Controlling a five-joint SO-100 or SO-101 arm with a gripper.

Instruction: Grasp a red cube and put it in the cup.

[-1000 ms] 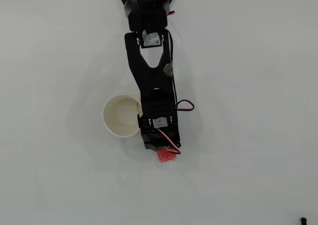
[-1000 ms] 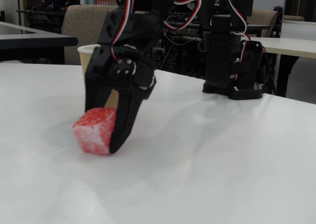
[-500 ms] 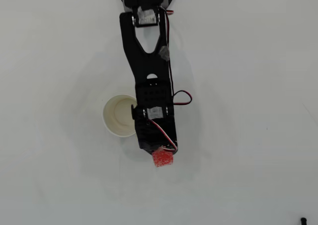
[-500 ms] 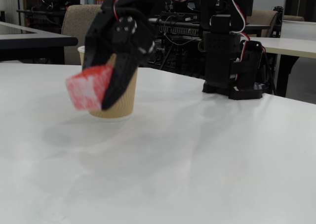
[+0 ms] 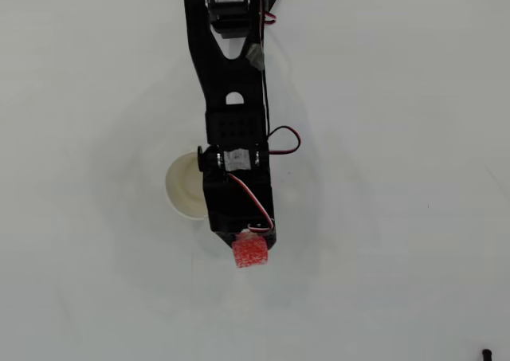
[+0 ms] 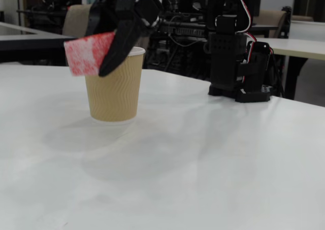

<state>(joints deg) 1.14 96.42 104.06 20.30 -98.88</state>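
Pinching the red cube in its jaws, the arm is holding it clear of the bench at about rim height beside the cup, with the drop remaining.

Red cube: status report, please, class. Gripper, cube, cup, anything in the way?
Gripper shut on red cube, lifted clear of table. Cube near cup rim height, not over its mouth. Nothing blocking.

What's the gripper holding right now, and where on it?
The gripper holds the red cube in the air, level with the cup's rim. One finger presses the cube's right side in the fixed view; the other contact is hidden.
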